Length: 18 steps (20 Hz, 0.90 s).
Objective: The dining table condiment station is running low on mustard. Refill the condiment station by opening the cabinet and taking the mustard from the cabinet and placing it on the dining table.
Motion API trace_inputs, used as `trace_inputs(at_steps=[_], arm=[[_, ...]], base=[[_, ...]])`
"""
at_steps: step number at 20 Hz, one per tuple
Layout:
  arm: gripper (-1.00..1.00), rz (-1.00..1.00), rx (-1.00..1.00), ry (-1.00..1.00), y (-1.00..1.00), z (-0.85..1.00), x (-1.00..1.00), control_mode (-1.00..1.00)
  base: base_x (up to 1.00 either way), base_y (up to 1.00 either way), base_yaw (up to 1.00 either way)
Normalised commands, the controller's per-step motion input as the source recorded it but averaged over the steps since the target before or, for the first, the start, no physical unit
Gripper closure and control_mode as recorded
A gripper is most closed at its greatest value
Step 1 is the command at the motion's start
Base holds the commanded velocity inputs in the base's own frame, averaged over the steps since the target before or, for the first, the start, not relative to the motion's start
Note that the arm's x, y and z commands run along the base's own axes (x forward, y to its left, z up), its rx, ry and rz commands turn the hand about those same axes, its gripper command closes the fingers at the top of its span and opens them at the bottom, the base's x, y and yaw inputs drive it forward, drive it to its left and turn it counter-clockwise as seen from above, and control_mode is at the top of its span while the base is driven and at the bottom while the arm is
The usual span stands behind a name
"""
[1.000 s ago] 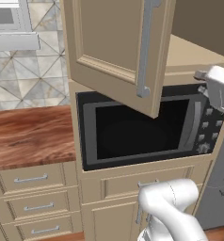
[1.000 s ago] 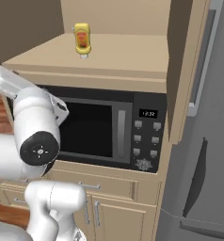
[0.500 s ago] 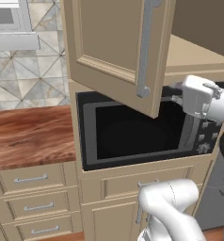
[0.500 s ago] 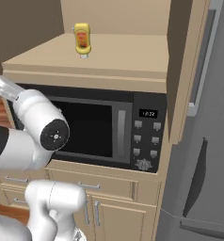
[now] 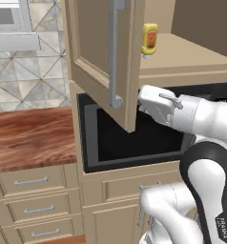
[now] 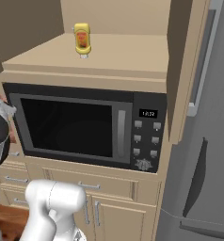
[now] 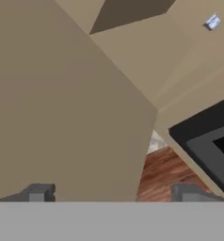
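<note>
The mustard [image 5: 149, 39], a squat yellow plastic bottle with a small whitish cap and an orange-red label band, is standing cap-down on the beige shelf inside the tall beige wooden cabinet [image 5: 191, 57], directly above the black built-in microwave [image 6: 85, 129]. In the right base view we are seeing the same bottle [image 6: 82, 40] near the front left of that shelf, well apart from the cabinet's right door [image 6: 187, 66], which is hanging open with its long silver bar handle [image 6: 202, 61] facing the grey refrigerator [image 6: 212, 155].

The left base view is giving us what the right one is not: the left cabinet door [image 5: 106, 57] swung open toward the camera, its vertical silver handle [image 5: 116, 52] in front, and the white arm reaching up just behind the door's lower edge. That view is also showing the reddish-brown wood countertop [image 5: 32, 138] over beige drawers [image 5: 32, 181] with short horizontal handles.

In the hand view we are looking along the 2 dark fingertips [image 7: 38, 192] of the gripper [image 7: 115, 193]; they are standing wide apart, with nothing between them, close to the beige door panel [image 7: 62, 103].

On the arm's dark lower link we are reading "FRANKA". The microwave's small display [image 6: 147, 113] is showing pale digits too small to read, and the bottle's label is too blurred to make out.
</note>
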Motion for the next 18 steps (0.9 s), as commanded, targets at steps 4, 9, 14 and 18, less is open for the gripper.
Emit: trace_inputs(at_steps=[4, 9, 14, 18], arm=[[-1.0, -0.01, -0.09, 0.0, 0.96, 0.0, -0.36, -1.0], [-1.0, -0.01, -0.09, 0.01, 0.23, -0.04, -0.02, -1.0], [-1.0, -0.1, -0.12, -0.12, -0.73, 0.02, -0.27, -1.0], [-1.0, -0.2, -0.17, -0.19, -1.0, 0.12, -0.53, -1.0]], base=[[0.0, 0.0, 0.0], [0.0, 0.0, 0.0], [0.0, 0.0, 0.0], [0.0, 0.0, 0.0]])
